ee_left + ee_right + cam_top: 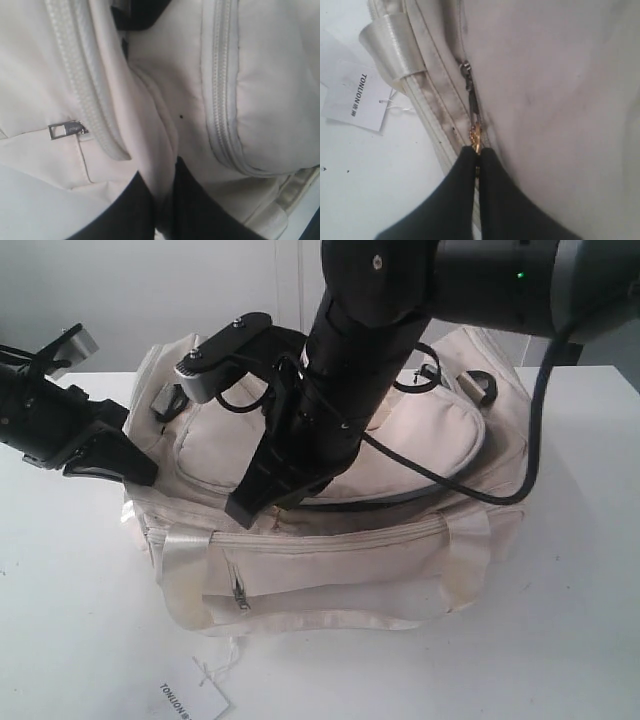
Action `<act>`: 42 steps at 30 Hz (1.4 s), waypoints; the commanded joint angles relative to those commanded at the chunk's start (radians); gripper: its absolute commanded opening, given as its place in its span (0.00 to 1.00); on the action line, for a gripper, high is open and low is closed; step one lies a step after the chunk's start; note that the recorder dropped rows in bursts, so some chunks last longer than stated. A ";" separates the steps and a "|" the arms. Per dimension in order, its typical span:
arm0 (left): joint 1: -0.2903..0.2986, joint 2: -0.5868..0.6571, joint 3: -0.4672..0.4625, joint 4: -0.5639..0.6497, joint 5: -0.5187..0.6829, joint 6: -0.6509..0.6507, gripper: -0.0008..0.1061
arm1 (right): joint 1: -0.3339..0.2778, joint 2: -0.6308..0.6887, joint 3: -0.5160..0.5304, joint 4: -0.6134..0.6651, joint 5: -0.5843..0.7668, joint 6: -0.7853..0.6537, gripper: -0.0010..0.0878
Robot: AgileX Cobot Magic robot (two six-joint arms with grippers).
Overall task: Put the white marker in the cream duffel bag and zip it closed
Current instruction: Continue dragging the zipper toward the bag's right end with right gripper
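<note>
1. the zipping step looks to be in hand: the white marker shows in none of the views, so i'd guess it is already inside the cream duffel bag [400, 440], which sits on the table [560, 640]
2. the right claw [477, 153] is pinched tight, fingertips together on the gold zip pull [475, 136] at the bag's top edge
3. the left claw [161, 175] is nipped on a fold of the bag's fabric at its end, as if bracing it
4. the next move calls for drawing the pull along the curved zip while the left claw holds the cloth taut; the soft fabric could bunch and the small pull could slip free
5. how much of the zip is left to run i can't tell
</note>
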 joint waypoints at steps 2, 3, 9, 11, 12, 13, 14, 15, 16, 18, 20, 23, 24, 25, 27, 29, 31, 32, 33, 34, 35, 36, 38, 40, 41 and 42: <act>0.000 0.000 0.000 0.005 -0.005 0.000 0.01 | 0.000 -0.007 0.000 -0.017 0.004 0.005 0.01; 0.000 0.000 0.000 0.004 -0.008 0.000 0.01 | 0.000 -0.012 0.000 -0.022 0.004 0.005 0.01; 0.000 0.000 0.000 0.004 -0.012 0.000 0.01 | 0.000 -0.026 0.000 -0.068 0.028 0.026 0.01; 0.000 0.000 0.000 0.004 -0.012 0.000 0.01 | 0.000 -0.032 0.000 -0.082 0.032 0.036 0.01; 0.000 0.000 0.000 0.004 -0.012 0.000 0.01 | 0.000 -0.035 0.000 -0.087 0.032 0.038 0.01; 0.000 0.000 0.000 0.004 -0.012 0.000 0.01 | 0.000 -0.039 0.000 -0.095 0.034 0.038 0.01; 0.000 0.000 0.000 0.004 -0.012 0.000 0.01 | 0.000 -0.043 0.000 -0.102 0.039 0.041 0.01; 0.000 0.000 0.000 0.004 -0.012 0.000 0.01 | 0.000 -0.045 0.000 -0.105 0.040 0.046 0.01; 0.000 0.000 0.000 0.004 -0.012 0.000 0.01 | 0.000 -0.049 0.000 -0.113 0.044 0.054 0.01; 0.000 0.000 0.000 0.004 -0.012 0.000 0.01 | 0.000 -0.056 0.000 -0.126 0.048 0.061 0.01; 0.000 0.000 0.000 0.004 -0.012 0.000 0.01 | 0.000 -0.060 0.000 -0.128 0.048 0.068 0.01; 0.000 0.000 0.000 0.004 -0.012 0.000 0.01 | 0.000 -0.061 0.000 -0.133 0.050 0.081 0.01; 0.000 0.000 0.000 0.004 -0.012 0.000 0.01 | 0.000 -0.061 0.000 -0.135 0.050 0.081 0.01; 0.000 0.000 0.000 0.004 -0.012 0.000 0.01 | 0.000 -0.061 0.000 -0.135 0.052 0.081 0.01; 0.000 0.000 0.000 0.004 -0.012 0.000 0.01 | 0.000 -0.061 0.000 -0.135 0.058 0.083 0.01; 0.000 0.000 0.000 0.004 -0.012 0.000 0.01 | 0.000 -0.061 0.000 -0.135 0.072 0.085 0.01; 0.000 0.000 0.000 0.004 -0.012 0.000 0.01 | 0.000 -0.061 0.000 -0.135 0.089 0.085 0.01; 0.000 0.000 0.000 0.004 -0.012 0.000 0.01 | 0.000 -0.061 0.000 -0.135 0.098 0.085 0.01; 0.000 0.000 0.000 0.004 -0.012 0.000 0.01 | 0.000 -0.061 0.000 -0.140 0.105 0.085 0.01; 0.000 0.000 0.000 0.004 -0.012 0.000 0.01 | 0.000 -0.061 0.000 -0.145 0.112 0.085 0.01; 0.000 0.000 0.000 0.004 -0.012 0.000 0.01 | 0.000 -0.061 0.000 -0.155 0.118 0.085 0.01; 0.000 0.000 0.000 0.004 -0.012 0.000 0.01 | 0.000 -0.061 0.000 -0.159 0.123 0.085 0.01; 0.000 0.000 0.000 0.004 -0.012 0.000 0.01 | 0.000 -0.061 0.000 -0.182 0.126 0.091 0.01; 0.000 0.000 0.000 0.004 -0.012 0.000 0.01 | 0.000 -0.061 0.000 -0.202 0.131 0.105 0.01; 0.000 0.000 0.000 0.004 -0.012 0.000 0.01 | 0.000 -0.061 0.000 -0.213 0.136 0.108 0.01; 0.000 0.000 0.000 0.004 -0.012 0.000 0.01 | 0.000 -0.061 0.000 -0.222 0.140 0.109 0.01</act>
